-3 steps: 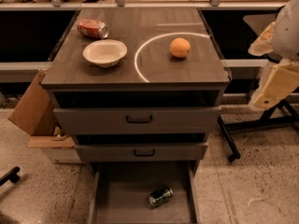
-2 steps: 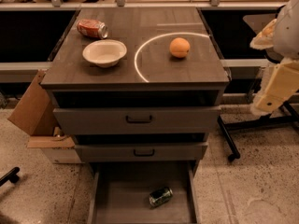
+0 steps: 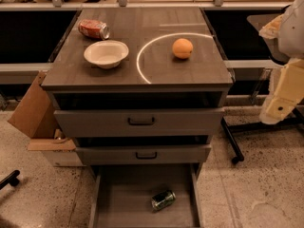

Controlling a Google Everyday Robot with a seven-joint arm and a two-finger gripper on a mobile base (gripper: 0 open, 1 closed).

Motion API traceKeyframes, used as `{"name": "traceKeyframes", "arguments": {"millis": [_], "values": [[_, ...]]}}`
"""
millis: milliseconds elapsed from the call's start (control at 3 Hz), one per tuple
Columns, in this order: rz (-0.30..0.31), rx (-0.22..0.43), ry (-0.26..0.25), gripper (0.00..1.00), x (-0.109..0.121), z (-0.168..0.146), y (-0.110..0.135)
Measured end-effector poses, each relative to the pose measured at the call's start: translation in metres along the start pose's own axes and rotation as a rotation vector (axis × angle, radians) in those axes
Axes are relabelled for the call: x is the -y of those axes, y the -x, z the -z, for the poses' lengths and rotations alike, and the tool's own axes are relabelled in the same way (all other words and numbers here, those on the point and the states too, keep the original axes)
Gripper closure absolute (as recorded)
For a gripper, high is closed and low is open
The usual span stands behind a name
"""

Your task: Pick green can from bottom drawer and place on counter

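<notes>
Only the arm has shifted, its cream link sinking slightly beyond the right edge of the tabletop (image 3: 190, 75). The gripper (image 3: 275, 112) hangs there, well apart from everything; it is fully open. One green can (image 3: 163, 200) lies on its side in the open bottom drawer (image 3: 118, 203), below the tabletop's front edge. The reach is best made from above, gripping across the can's round sides. Counted: one red-orange can (image 3: 93, 29) near the back-left corner, one bowl (image 3: 106, 53), one orange (image 3: 182, 48), three drawers.
</notes>
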State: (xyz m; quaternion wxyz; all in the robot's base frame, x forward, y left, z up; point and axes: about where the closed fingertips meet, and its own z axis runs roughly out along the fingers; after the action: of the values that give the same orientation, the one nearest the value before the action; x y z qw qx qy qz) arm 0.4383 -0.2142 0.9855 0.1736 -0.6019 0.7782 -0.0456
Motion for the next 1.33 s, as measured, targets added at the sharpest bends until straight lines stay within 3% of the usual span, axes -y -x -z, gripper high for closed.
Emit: {"name": "traceKeyframes", "arguments": {"millis": [667,1000,1333], "values": [[0.108,0.026,0.089,0.0,-0.021,-0.036,0.002],[0.108,0.026,0.089,0.0,-0.021,-0.036,0.002],[0.126,0.048,0.111,0.0,-0.033,-0.059,0.006]]}}
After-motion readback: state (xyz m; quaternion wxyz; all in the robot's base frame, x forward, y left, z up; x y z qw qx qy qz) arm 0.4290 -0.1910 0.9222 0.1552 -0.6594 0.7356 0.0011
